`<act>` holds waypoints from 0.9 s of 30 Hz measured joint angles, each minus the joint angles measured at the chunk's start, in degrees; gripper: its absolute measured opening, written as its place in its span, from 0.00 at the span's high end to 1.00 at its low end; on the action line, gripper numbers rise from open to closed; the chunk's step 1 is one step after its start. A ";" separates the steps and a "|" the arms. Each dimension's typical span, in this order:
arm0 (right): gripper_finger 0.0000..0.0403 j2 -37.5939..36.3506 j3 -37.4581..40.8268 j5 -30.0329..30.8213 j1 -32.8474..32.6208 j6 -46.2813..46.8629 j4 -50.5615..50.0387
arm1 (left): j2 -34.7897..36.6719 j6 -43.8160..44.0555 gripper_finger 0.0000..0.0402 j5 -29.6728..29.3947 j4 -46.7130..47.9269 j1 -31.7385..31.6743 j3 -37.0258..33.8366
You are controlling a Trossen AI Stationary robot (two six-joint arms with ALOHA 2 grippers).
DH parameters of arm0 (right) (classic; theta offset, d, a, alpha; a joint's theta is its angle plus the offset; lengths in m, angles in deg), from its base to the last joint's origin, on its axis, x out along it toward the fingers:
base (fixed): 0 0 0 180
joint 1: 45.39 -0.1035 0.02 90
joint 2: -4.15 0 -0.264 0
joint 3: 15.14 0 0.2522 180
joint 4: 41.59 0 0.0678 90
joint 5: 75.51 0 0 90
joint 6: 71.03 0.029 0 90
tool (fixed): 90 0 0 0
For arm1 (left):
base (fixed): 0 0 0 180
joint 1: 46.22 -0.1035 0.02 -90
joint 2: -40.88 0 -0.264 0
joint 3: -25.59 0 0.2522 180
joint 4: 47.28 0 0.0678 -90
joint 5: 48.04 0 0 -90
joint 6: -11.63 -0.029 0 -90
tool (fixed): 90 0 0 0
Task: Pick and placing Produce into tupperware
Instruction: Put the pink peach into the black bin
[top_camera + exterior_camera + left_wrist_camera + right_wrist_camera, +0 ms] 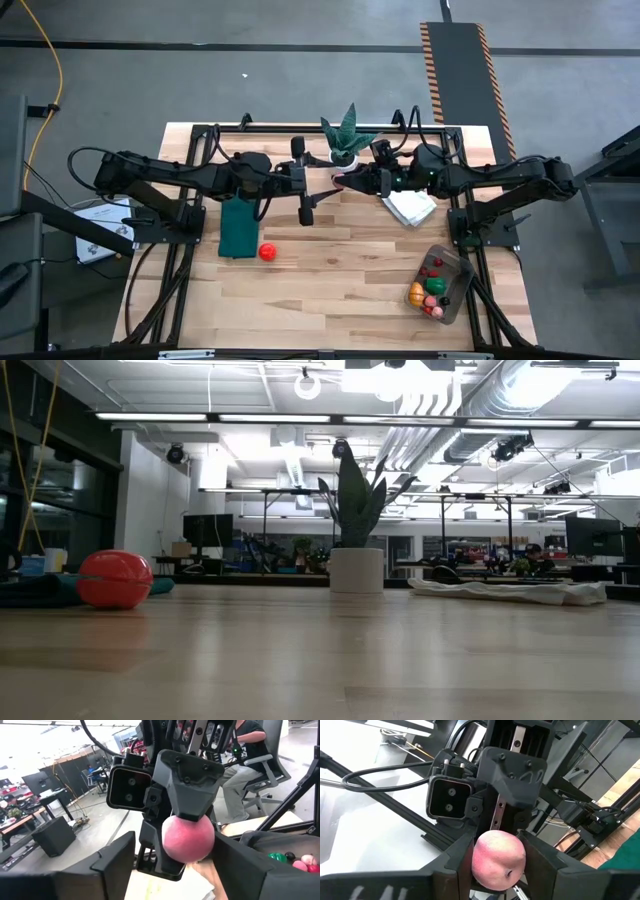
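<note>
A pink round fruit (498,857) hangs in mid-air above the table's far middle, with my right gripper (497,855) shut on it. My left gripper (175,847) faces it from the table's left, open, a finger on either side of the fruit (189,837). A gap shows at one finger; at the other I cannot tell. In the high view the two grippers meet around the fruit (342,183). The tupperware (452,262) stands at the near right with several pieces of produce in it. A red tomato (267,252) rests on the wood. My right gripper pinches the pink fruit by two opposite sides (479,857) between its two fingers. The fingers come about level from the table's right. The fruit is lifted clear, high above the table.
A dark green mat (238,228) lies left of centre, next to the tomato (115,578). A spiky plant in a white pot (345,140) stands at the far edge, and a folded white cloth (410,207) lies under my right arm. Bare wood stretches across the near middle.
</note>
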 joint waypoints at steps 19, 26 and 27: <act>0.69 -0.07 -0.02 0.22 0.63 -1.44 0.73 | -0.04 0.46 0.41 0.17 21.60 0.07 8.84; 0.69 -1.43 -0.02 -2.92 1.79 -1.49 -0.94 | -0.02 0.88 0.41 0.19 32.94 0.02 13.39; 0.69 -2.22 -0.02 -3.03 2.17 -1.66 -2.40 | -0.02 0.90 0.41 0.07 34.93 0.02 14.04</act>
